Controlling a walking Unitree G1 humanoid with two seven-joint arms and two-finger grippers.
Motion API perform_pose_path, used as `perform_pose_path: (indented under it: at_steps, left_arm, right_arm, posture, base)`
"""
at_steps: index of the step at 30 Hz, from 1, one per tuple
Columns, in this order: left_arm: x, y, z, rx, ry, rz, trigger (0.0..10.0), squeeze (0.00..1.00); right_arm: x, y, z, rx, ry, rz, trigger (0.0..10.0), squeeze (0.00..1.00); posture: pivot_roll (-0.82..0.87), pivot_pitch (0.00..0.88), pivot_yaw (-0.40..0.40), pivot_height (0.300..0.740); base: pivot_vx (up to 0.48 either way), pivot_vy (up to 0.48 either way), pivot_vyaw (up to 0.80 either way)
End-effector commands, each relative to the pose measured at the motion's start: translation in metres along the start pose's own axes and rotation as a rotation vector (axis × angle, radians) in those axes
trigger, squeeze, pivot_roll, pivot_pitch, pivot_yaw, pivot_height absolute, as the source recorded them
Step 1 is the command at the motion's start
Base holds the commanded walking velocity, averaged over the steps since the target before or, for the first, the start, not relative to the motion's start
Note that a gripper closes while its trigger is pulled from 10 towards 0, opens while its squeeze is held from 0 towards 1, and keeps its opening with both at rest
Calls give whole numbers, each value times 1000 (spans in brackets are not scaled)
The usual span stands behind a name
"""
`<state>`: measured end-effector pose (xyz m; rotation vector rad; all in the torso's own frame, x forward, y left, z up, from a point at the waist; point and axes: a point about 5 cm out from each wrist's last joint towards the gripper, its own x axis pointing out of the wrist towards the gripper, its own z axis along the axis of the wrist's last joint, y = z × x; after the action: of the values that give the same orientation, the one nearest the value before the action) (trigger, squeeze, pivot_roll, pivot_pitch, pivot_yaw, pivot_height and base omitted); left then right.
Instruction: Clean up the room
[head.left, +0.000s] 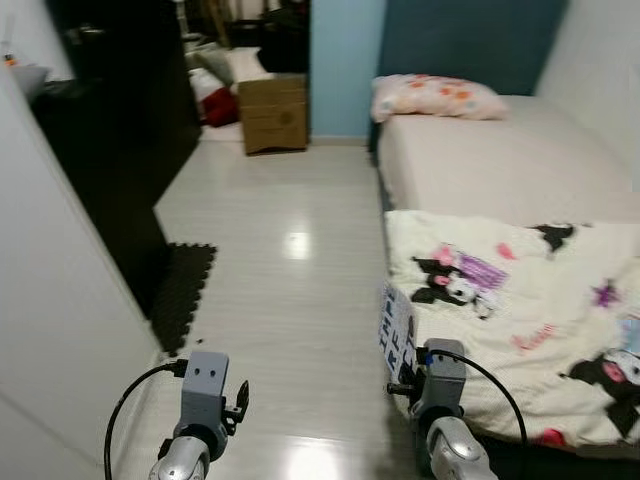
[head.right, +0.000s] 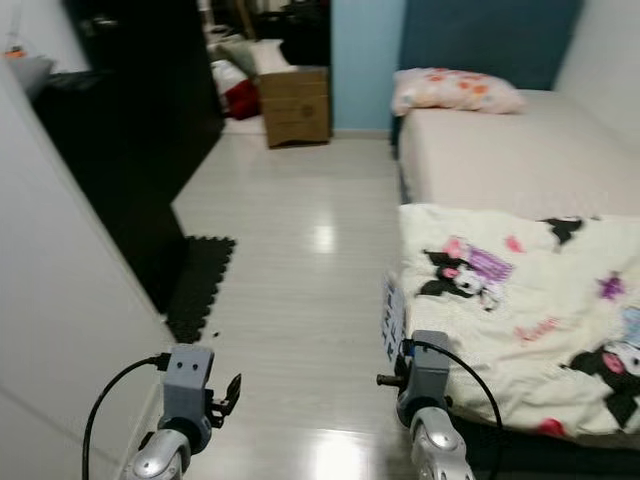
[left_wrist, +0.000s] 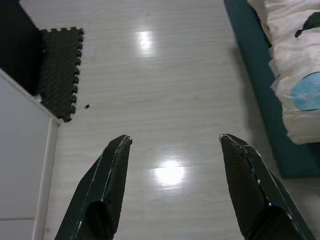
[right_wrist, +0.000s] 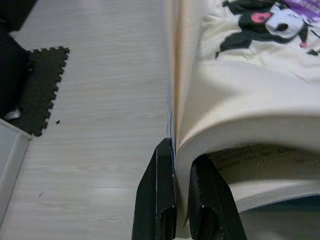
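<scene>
Holding a book (right_wrist: 235, 125) by its front cover and first pages, the right gripper (right_wrist: 181, 150) is pinched tight, so the rest of the pages sag open. It looks picked up to be put away. The left gripper (left_wrist: 172, 140) is spread wide with nothing in it, above bare floor (head.left: 290, 300). The bed (head.left: 520, 170) with its cartoon blanket (head.left: 520, 310) lies at 2 o'clock. A cardboard box (head.left: 273, 115) stands far off at 12 o'clock, and a black foam mat (head.left: 185, 290) lies at 10 o'clock.

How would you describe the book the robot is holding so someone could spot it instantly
Find the bed on the right with the cartoon blanket. At its near floor-side edge, the right gripper pinches a book: upright, white cover with blue lettering.
</scene>
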<state>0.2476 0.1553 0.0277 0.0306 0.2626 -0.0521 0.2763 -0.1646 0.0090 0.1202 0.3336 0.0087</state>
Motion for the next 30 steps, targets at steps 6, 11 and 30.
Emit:
perform_pose_path:
  at_steps: [6, 11, 30]
  left_arm:
    - [-1, 10, 0, -3, -11, 60, 10000, 0]
    - [1, 12, 4, 1, -35, 81, 10000, 0]
    - [2, 7, 10, -32, -73, 34, 10000, 0]
  right_arm:
    - [0, 6, 2, 0, -25, 21, 10000, 0]
    - [1, 6, 3, -1, -30, 19, 10000, 0]
    - [3, 5, 6, -4, -38, 24, 10000, 0]
  posture:
    - [47, 91, -6, 740]
    - [44, 84, -3, 740]
    - [43, 82, -11, 740]
  base:
    - [0, 0, 0]
    - [0, 0, 0]
    - [217, 0, 0]
